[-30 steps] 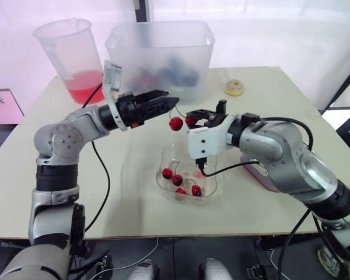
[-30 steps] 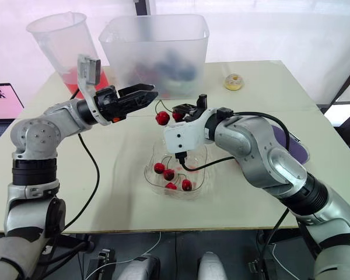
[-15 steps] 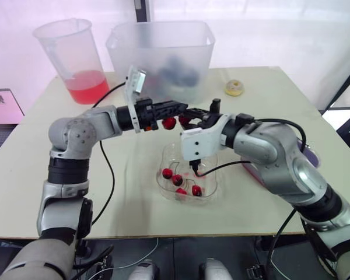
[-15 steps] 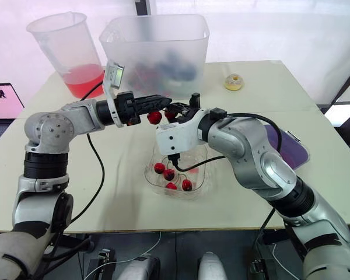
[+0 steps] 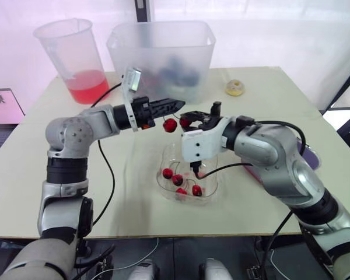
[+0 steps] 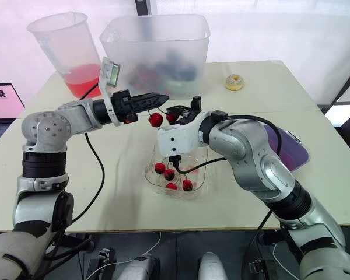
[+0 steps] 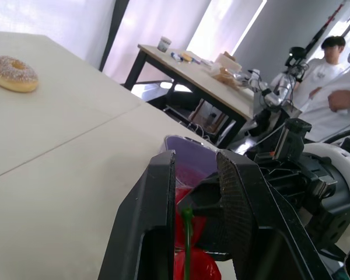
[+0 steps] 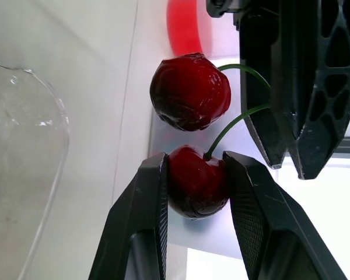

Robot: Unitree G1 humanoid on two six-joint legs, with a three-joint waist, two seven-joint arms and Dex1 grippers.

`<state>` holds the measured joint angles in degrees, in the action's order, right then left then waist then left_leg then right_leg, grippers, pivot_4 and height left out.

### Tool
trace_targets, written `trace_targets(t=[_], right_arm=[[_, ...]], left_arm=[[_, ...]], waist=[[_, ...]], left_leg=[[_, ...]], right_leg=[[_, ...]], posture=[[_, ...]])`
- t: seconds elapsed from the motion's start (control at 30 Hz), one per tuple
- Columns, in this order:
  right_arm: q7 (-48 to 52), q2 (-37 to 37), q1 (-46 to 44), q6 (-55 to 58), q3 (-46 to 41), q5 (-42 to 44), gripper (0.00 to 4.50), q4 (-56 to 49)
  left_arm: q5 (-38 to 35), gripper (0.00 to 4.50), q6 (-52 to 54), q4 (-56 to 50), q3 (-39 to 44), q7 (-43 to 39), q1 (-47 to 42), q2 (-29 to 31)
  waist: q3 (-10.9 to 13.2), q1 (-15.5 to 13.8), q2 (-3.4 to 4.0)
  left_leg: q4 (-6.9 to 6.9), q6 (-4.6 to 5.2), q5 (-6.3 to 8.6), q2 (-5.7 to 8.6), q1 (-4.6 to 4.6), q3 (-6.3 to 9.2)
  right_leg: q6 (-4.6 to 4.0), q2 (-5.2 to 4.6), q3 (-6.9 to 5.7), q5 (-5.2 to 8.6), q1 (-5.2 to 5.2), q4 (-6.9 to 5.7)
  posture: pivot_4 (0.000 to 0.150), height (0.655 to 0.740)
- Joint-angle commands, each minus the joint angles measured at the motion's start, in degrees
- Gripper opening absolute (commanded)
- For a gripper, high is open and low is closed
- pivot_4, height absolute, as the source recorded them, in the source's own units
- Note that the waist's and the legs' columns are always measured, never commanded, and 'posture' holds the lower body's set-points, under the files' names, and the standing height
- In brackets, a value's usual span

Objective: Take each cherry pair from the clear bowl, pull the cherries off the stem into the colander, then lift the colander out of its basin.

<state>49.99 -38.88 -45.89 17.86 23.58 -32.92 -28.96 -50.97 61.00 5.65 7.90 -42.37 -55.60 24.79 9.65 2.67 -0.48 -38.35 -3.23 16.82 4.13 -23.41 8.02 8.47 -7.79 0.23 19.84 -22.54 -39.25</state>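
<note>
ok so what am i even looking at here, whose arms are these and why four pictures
It is a humanoid robot with two arms. Two pictures come from cameras in its head, looking down at a table. The other two come from a camera on each wrist, close behind its fingers. On the table are a clear bowl of cherries, a pitcher of red liquid, a frosted tub and a doughnut. The left hand is closing on a green stem. The right hand grips one cherry of that pair, and the other cherry hangs free.

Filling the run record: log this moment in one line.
left gripper: closing on stem | right gripper: shut on cherry | other cherry: free | clear bowl: cherries left
</note>
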Motion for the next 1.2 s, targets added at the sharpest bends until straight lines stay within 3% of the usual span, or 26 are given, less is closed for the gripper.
trace_targets(t=[0.03,0.13,0.4,0.5,0.63,0.67,0.97,1.13,1.2], right_arm=[[0.1,0.5,-0.9,-1.0,-2.6,-0.5,1.43,-1.8],[0.2,0.7,-1.0,-1.3,-2.8,-0.7,1.43,-1.6],[1.4,2.0,-0.6,0.4,-4.4,0.0,1.43,-2.8],[2.0,2.6,-0.2,1.2,-5.3,1.2,2.37,-3.5],[3.5,2.2,0.5,2.0,-5.9,1.8,4.28,-4.4],[4.6,1.6,1.2,2.8,-6.4,2.2,4.45,-5.0],[14.4,4.5,9.0,41.0,-25.8,22.3,4.45,-15.5],[15.7,13.4,3.2,57.9,-42.5,38.1,4.45,-14.1],[18.4,12.3,1.9,65.2,-44.8,44.8,4.45,-11.1]], left_arm=[[-0.8,0.90,-0.3,-1.0,1.3,-1.1,-1.7,0.7],[-1.0,0.04,-0.1,-1.2,1.2,-1.4,-1.6,0.4],[-0.3,0.04,-0.9,-0.8,0.9,-1.7,-1.9,0.1],[0.3,0.00,-1.8,-0.4,0.7,-2.1,-2.4,0.0],[1.7,0.00,-3.0,-0.2,-0.4,-3.7,-2.7,0.6],[2.0,0.00,-3.3,0.2,-0.5,-4.4,-3.0,0.8],[8.1,0.00,-13.9,-0.8,-6.0,-18.1,-2.5,4.4],[7.0,0.00,-14.5,-1.3,-5.8,-22.1,-2.4,4.7],[6.2,0.00,-13.9,-1.5,-5.8,-23.6,-2.2,4.4]], waist=[[0.0,0.0,0.00],[0.0,0.0,0.00],[0.0,0.0,0.00],[0.0,0.0,0.00],[0.0,0.0,0.00],[0.0,0.0,0.00],[0.0,-0.1,0.00],[0.0,0.1,0.05],[0.0,0.0,0.05]], left_leg=[[0.00,0.00,0.00,0.00,0.00,0.00],[0.00,0.00,0.00,0.00,0.00,0.00],[0.00,0.00,0.00,0.00,0.00,0.00],[0.00,0.00,0.00,0.00,0.00,0.00],[0.00,0.00,0.00,0.00,0.00,-0.01],[0.00,0.00,0.00,0.00,0.00,0.00],[-0.01,0.00,0.00,0.00,0.00,0.02],[-0.01,0.00,0.00,-0.01,0.02,-0.01],[0.00,0.00,0.00,-0.02,0.05,0.02]], right_leg=[[0.00,0.00,0.00,0.00,0.00,0.00],[0.00,0.00,0.00,0.00,0.00,0.00],[0.00,0.00,0.00,0.00,0.00,-0.01],[0.00,0.00,0.00,0.00,0.00,-0.05],[0.00,0.00,0.00,0.00,0.01,-0.04],[0.00,0.00,0.00,0.00,0.01,-0.04],[-0.01,0.00,-0.02,0.00,0.08,-0.03],[-0.01,0.00,0.01,0.00,0.06,-0.07],[-0.01,0.01,0.00,0.00,0.09,-0.07]], posture=[[0.150,0.7400],[0.150,0.7400],[0.150,0.7400],[0.150,0.7400],[0.150,0.7400],[0.150,0.7400],[0.150,0.7400],[0.150,0.7400],[0.150,0.7400]])
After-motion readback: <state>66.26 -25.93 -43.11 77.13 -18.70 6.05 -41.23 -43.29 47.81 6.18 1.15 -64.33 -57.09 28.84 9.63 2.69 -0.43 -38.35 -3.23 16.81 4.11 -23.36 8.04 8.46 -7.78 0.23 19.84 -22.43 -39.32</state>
